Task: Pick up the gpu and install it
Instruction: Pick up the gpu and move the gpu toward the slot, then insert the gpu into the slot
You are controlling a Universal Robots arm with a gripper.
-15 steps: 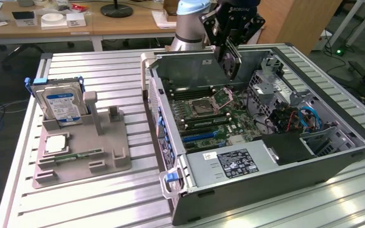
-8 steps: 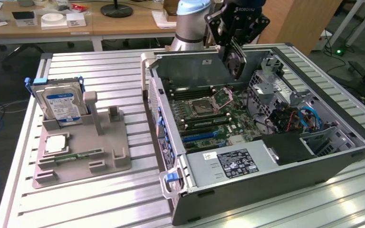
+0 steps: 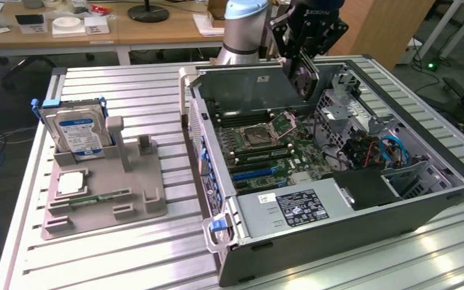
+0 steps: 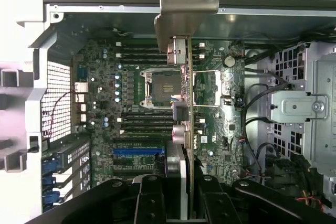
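Gripper: the gripper (image 4: 181, 205) is clamped on the gpu (image 4: 187, 129), with a black finger (image 4: 149, 203) on each face of the card.
Gpu: it hangs on edge below the gripper, over the open computer case (image 3: 337, 199) and clear of the motherboard (image 4: 136, 77). Its silvery end bracket (image 4: 181, 3) points toward the case wall nearest the arm's base.
Below the card: the CPU socket (image 4: 160, 85) lies just beside the card's line. The blue expansion slot (image 4: 135, 151) is nearer the power supply (image 3: 296, 208).
Alignment: in the wrist view the card's length runs crosswise to the blue slot, not along it.
Case: it lies open on its side toward the table's (image 3: 119, 84) edge at the exterior view's right.
Fixture: a grey parts holder (image 3: 135, 205) sits near the table's opposite edge. It carries the hard drive (image 3: 75, 133) upright and a narrow memory stick (image 3: 99, 198) standing on its long edge.
Step in hand: by my reading the pick-up is done and the install is not. The card is aloft and not yet seated.
What seating calls for: probably the card's lower edge set along the slot and the bracket at the slotted case wall, so a turn about the vertical, then a straight, even press.
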